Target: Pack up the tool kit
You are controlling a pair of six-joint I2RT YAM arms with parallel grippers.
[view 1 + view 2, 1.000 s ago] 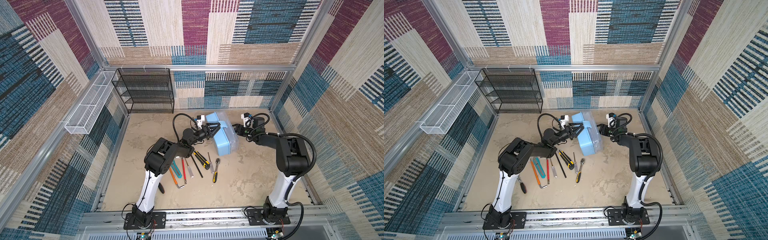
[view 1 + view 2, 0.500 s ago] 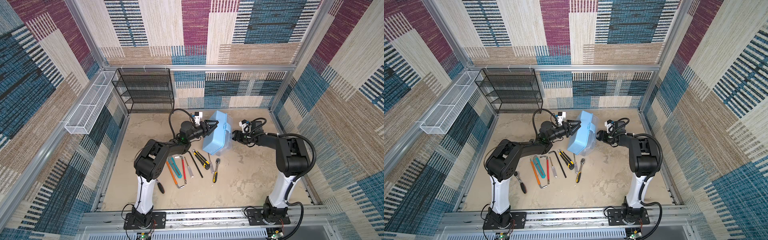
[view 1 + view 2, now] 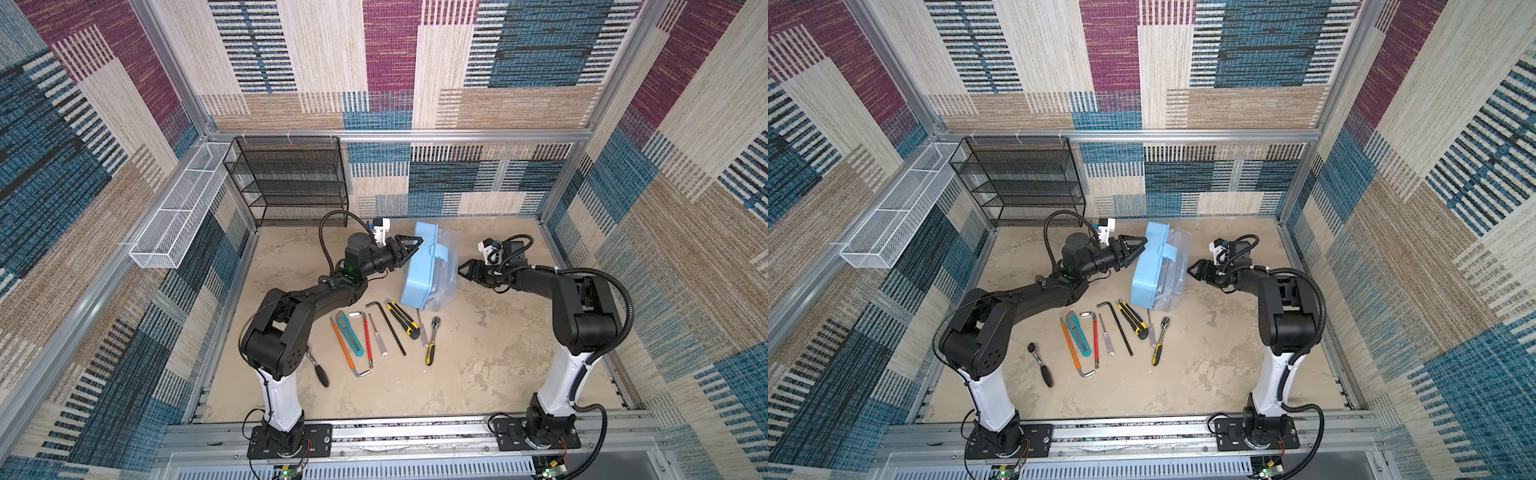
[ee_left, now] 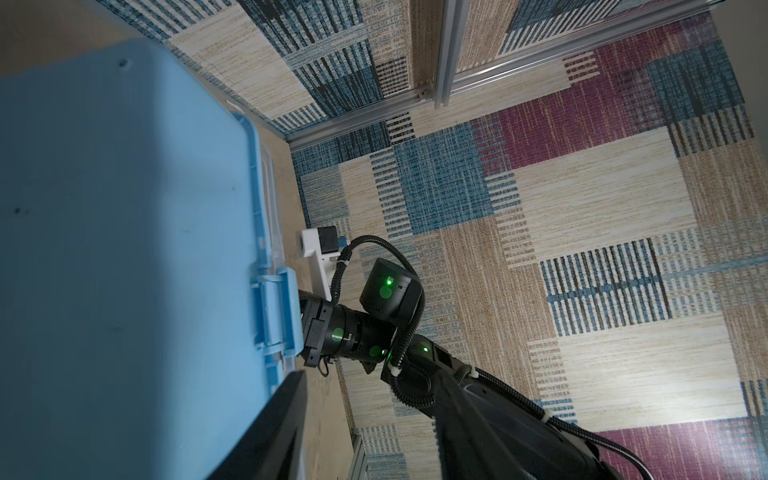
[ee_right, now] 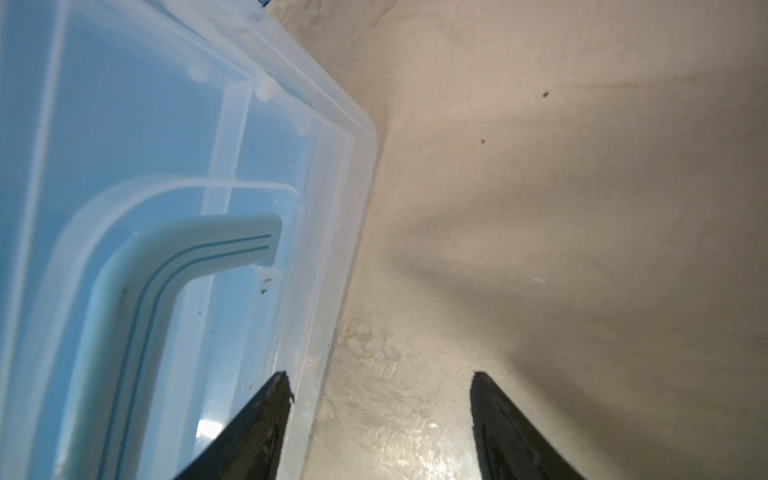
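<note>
Now | hand tools [image 3: 374,332] lie loose in a row nearest the arm bases [image 3: 286,440] | toolbox [image 3: 419,270] stands on edge just beyond, long axis running away | left gripper [image 3: 412,248], jaws spread, at its blue underside | right gripper [image 3: 462,271], jaws apart and empty, faces clear lid [image 3: 448,266]

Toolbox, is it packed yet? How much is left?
Nothing is packed yet. In hand: the toolbox stands on its side between the open left gripper and right gripper. Left: lay it flat, open it, put in the tools lying on the table.
</note>
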